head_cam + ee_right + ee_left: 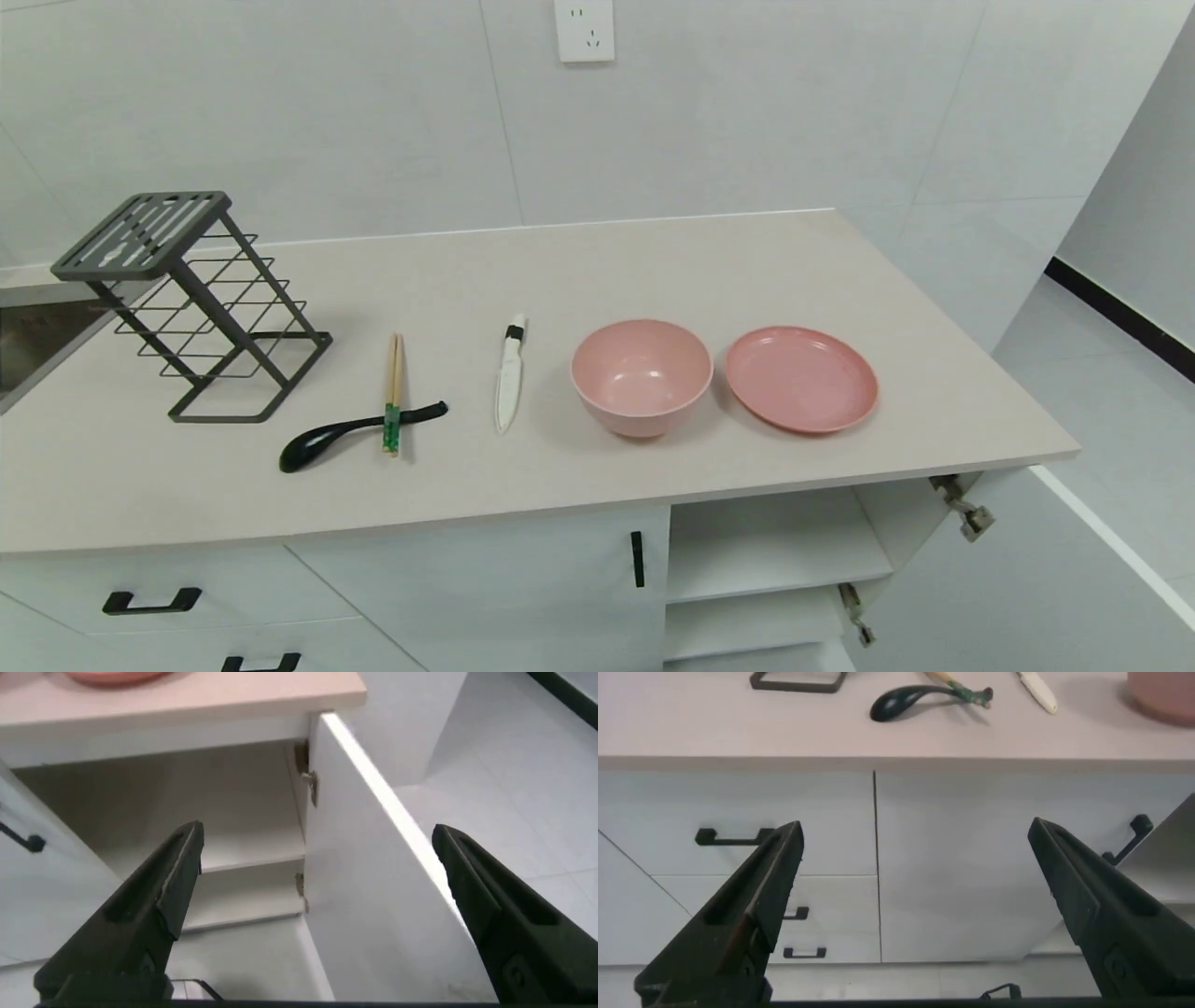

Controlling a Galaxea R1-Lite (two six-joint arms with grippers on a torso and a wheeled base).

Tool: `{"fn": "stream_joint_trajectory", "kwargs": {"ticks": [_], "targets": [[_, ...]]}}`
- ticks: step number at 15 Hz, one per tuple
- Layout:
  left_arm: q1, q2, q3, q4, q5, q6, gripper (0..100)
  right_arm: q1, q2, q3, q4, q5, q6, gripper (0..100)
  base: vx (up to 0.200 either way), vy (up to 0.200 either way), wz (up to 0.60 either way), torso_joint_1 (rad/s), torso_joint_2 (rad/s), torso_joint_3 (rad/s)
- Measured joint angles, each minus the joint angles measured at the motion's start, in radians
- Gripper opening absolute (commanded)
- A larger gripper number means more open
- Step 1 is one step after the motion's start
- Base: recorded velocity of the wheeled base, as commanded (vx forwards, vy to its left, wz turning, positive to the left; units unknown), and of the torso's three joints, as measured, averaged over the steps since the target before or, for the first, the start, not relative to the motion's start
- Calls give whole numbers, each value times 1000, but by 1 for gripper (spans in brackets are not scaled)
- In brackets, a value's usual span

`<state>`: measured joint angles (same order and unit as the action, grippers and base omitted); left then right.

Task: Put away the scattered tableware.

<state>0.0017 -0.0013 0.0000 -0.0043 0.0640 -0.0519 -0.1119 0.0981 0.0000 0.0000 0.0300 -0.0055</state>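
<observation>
On the beige counter (560,271) lie a black spoon (345,437), a pair of chopsticks (394,392) resting across its handle, and a white knife (510,373). Right of them stand a pink bowl (640,373) and a pink plate (801,378). My left gripper (915,835) hangs open and empty below counter height, facing the drawer fronts, with the spoon (915,700) and knife (1036,689) above it. My right gripper (318,838) is open and empty before the open cabinet, under the plate (117,677).
A dark metal rack (187,299) stands at the counter's left, beside a sink edge (28,336). The right cabinet door (1027,579) is swung open, showing white shelves (766,551). Drawers with black handles (149,600) sit under the left side.
</observation>
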Motion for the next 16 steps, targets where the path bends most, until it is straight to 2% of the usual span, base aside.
{"fn": "stream_joint_trajectory", "kwargs": {"ticks": [2, 5, 9, 12, 15, 16], "targets": [[2, 0, 0, 0, 0, 0, 100, 2, 0, 0, 0, 0, 0, 100, 0, 0, 0, 288, -556, -273], [1, 0, 0, 0, 0, 0, 100, 1, 0, 0, 0, 1, -3, 100, 200, 0, 0, 299, -579, -286], [1, 0, -1, -1, 0, 0, 100, 1, 0, 0, 0, 2, -5, 100, 0, 0, 0, 261, -527, -251], [1, 0, 0, 1, 0, 0, 100, 1, 0, 0, 0, 2, -2, 100, 0, 0, 0, 30, -12, -22], [1, 0, 0, 1, 0, 3, 100, 2, 0, 0, 1, 1, 0, 100, 200, 0, 0, 6, -11, 2], [1, 0, 0, 1, 0, 5, 100, 1, 0, 0, 0, 0, 2, 100, 0, 0, 0, 0, 0, 0]]}}
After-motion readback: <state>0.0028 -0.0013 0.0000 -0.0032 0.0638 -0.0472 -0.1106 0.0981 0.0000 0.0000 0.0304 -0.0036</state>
